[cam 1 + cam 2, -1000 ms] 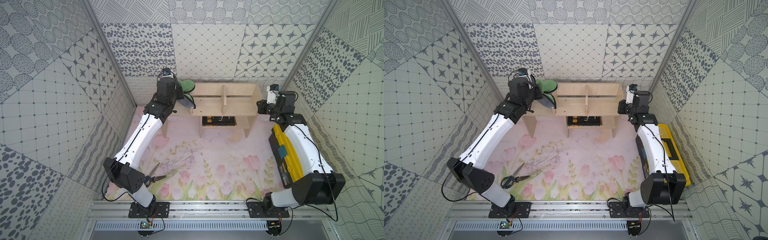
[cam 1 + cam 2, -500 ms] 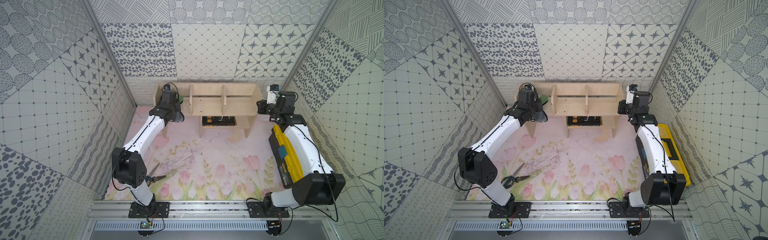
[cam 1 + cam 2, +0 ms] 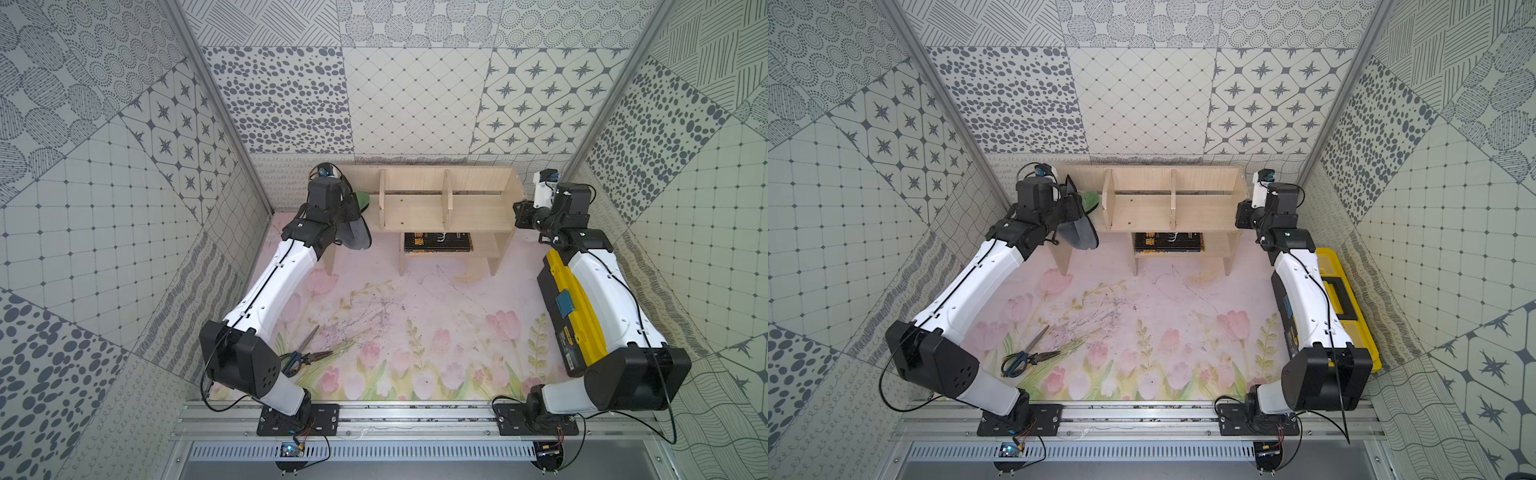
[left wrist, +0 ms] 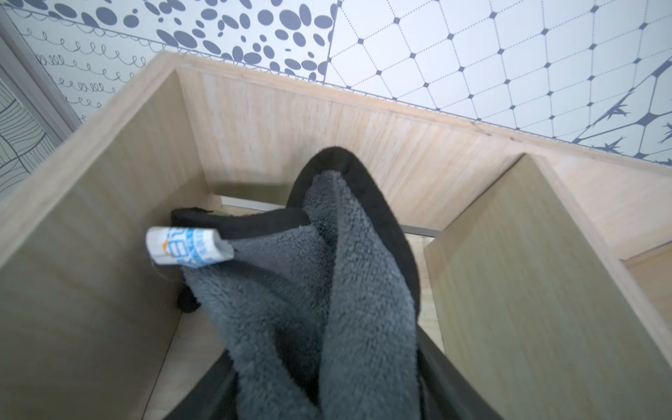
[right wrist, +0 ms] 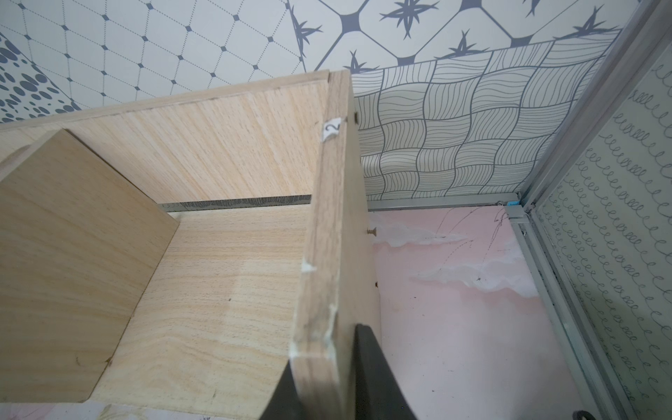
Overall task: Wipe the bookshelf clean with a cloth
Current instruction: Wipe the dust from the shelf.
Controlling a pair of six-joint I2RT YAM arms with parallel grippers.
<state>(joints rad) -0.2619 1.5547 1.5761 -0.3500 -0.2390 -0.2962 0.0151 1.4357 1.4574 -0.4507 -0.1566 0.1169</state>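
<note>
- My left pincer [image 4: 323, 363] reaches into the left end compartment of the bookshelf [image 3: 415, 203]; the cloth [image 4: 363, 291], grey face showing, bunches between its spread fingers; gripped or released, I cannot tell
- My right pincer [image 5: 323, 356] is clenched on the right end panel

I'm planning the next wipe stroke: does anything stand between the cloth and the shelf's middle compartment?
Yes. An upright divider walls off the end compartment of the bookshelf, where the cloth is. The middle compartment lies on the divider's far side.
</note>
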